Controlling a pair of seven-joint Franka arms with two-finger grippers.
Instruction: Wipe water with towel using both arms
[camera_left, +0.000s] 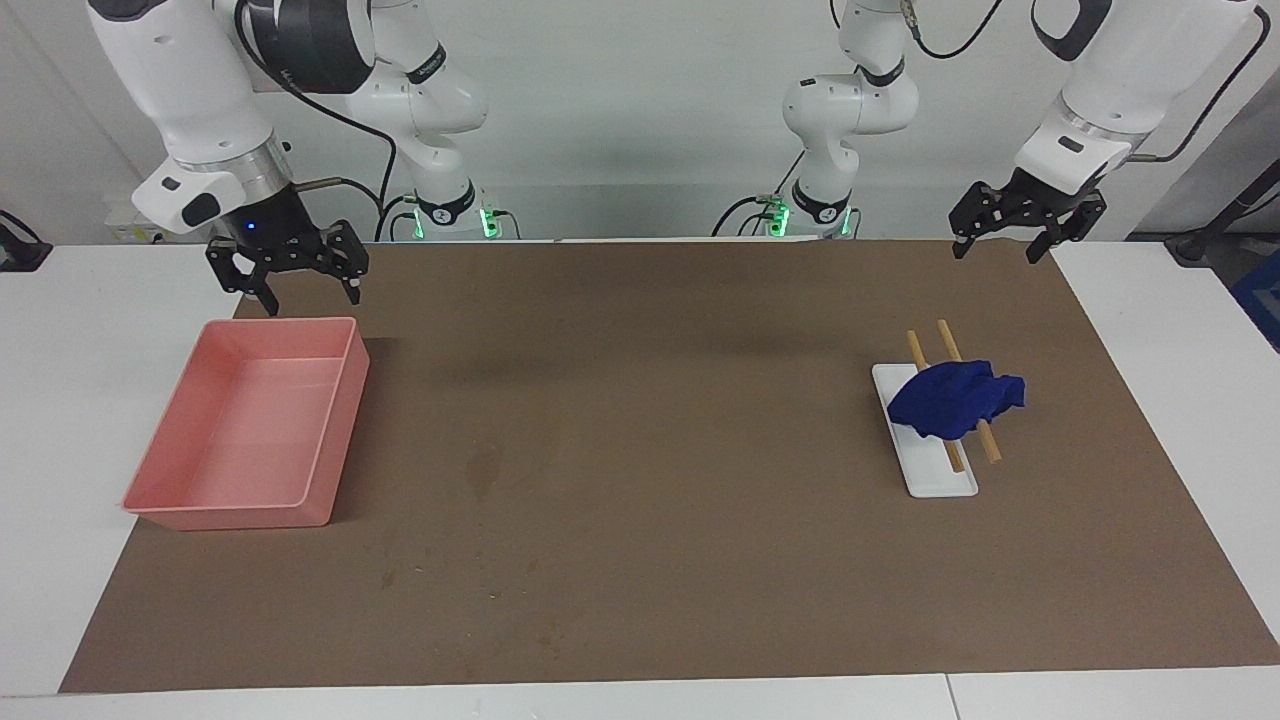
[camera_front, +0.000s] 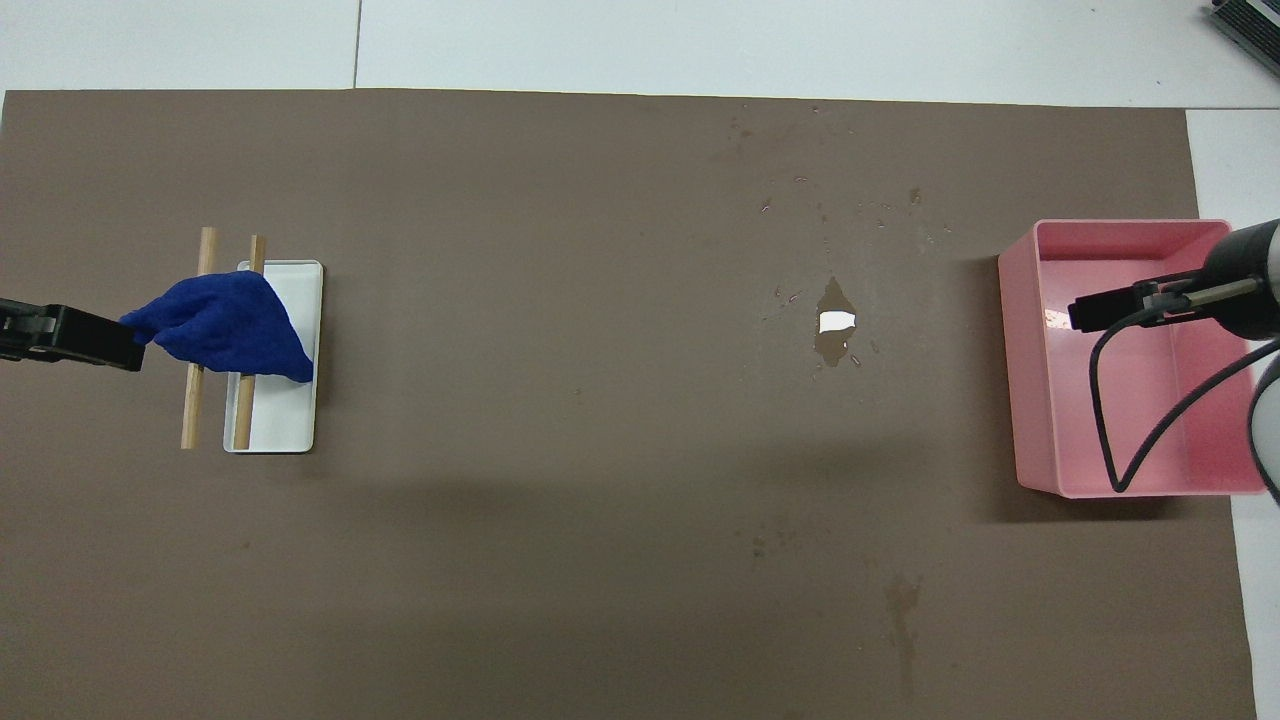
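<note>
I have both arms up and waiting over the two ends of the bench (camera_left: 640, 620). The left claw (camera_left: 1000, 243) hangs in the air at its own end, fingers apart and holding nothing. The right claw (camera_left: 286, 280) hangs high over the inside of the pink tub (camera_left: 335, 430), also spread open and empty.

The towel (camera_left: 955, 400) is a small blue cloth, bunched in soft folds, draped over two wooden sticks (camera_left: 990, 440), one lying lengthwise in a flat white tray (camera_left: 940, 480) and the other beside it, toward the left arm's end. One corner trails off the tray toward the bench edge at that end. The water (camera_front: 833, 325) sits well apart from it, a small dark puddle with a bright glint, toward the right arm's end and near the tub, with fine droplets scattered around it.

I judge the cloth light and limp: it will sag and fold wherever I lift it, and it won't slip. The sticks hold it off the tray, so I would come down on the raised hump in the middle, pinching a thick fold between them, rather than the thin trailing corner. The loose sticks may roll or lift with the cloth, so a slow, straight pull upward seems wise.
</note>
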